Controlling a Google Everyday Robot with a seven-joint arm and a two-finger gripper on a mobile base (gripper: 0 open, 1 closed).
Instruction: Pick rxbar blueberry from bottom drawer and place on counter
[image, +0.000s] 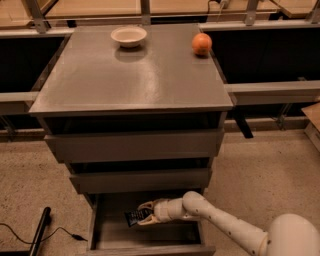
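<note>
The bottom drawer (102, 243) is pulled open at the foot of the cabinet. My gripper (143, 216) reaches into it from the right on a white arm and is shut on the rxbar blueberry (135, 216), a dark wrapper with white print. The bar is held lifted above the drawer floor, tilted, sticking out to the left of the fingers. The counter (125, 75) is the broad grey-brown top of the cabinet, well above the gripper.
A white bowl (129, 36) sits at the back middle of the counter and an orange fruit (201, 43) at its back right corner. Two closed wider drawers (135, 145) overhang the open one. A black cable and rod (40, 232) lie on the floor at left.
</note>
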